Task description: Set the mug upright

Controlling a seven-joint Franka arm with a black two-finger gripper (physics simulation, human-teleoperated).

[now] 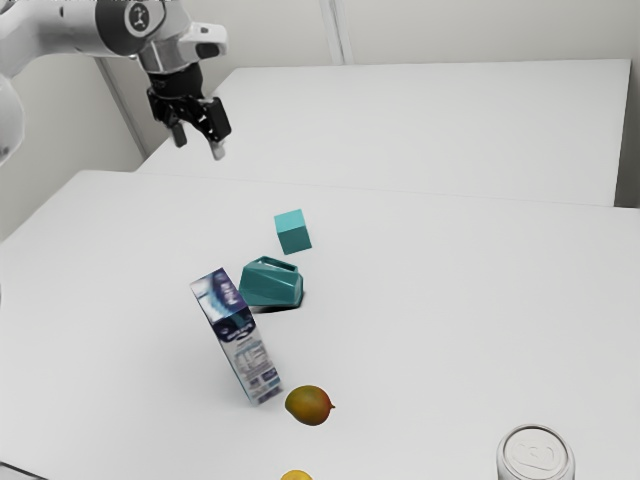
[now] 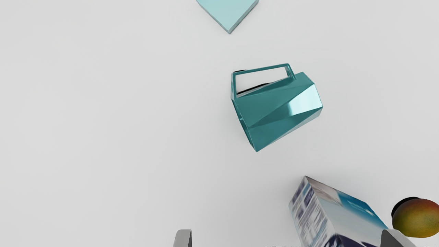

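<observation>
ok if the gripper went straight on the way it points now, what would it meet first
The gripper points down, most likely at bare table near the mug, though one finger might clip the carton first; depth is unclear.

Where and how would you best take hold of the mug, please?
I'd pinch the thin handle bar from above, on the side facing the teal cube: the mug lies tipped over, and the gap behind the bar should take one finger.
</observation>
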